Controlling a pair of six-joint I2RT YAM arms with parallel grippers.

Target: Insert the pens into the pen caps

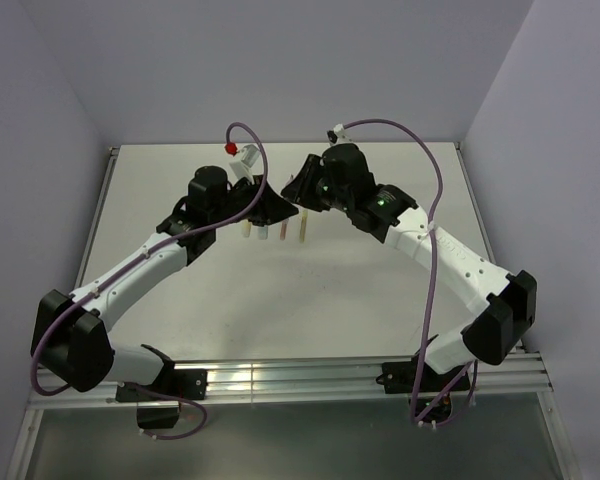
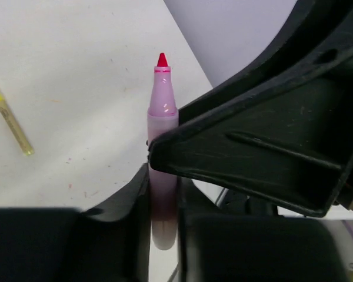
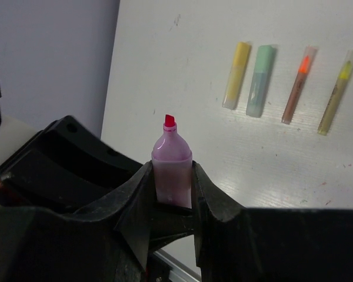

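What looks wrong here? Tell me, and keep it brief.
One pink pen is gripped by both claws at once. The right claw holds it near the bare red tip, and the left claw flanks its back end. Faint reddish specks mark the table. Nothing is spilled or broken.

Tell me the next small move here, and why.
Probably open the right gripper, leaving the purple pen to the left gripper. Both seem clamped on that one pen, its red tip bare, so neither arm can carry it off until one lets go.
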